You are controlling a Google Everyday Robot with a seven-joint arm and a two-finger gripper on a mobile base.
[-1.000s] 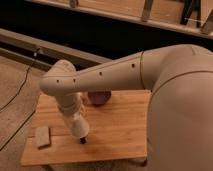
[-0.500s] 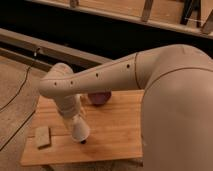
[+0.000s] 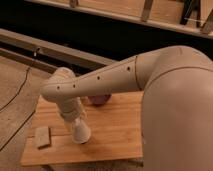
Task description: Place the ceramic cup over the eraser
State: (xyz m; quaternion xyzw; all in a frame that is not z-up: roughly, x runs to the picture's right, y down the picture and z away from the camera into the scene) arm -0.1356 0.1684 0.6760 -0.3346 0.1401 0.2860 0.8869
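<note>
One arm fills the frame, reaching from the right edge toward the lower left, where its wrist bends down over the wooden table (image 3: 115, 135). The gripper (image 3: 80, 134) sits low on the left side of the tabletop, its fingers pressed together, and a white tapered shape at its tip looks to be the ceramic cup (image 3: 81, 135), wide end down and at or just above the wood. Whether the cup is truly pinched or only touched cannot be told. The eraser is not visible; it may be hidden under the cup or behind the wrist. A flat tan block (image 3: 43, 136) lies well left of the gripper, and a dark maroon bowl (image 3: 99, 99) peeks out behind the forearm. To finish well, the cup's rim should settle flat on the table before any release, and the lift away should go straight up so the cup is not dragged.
</note>
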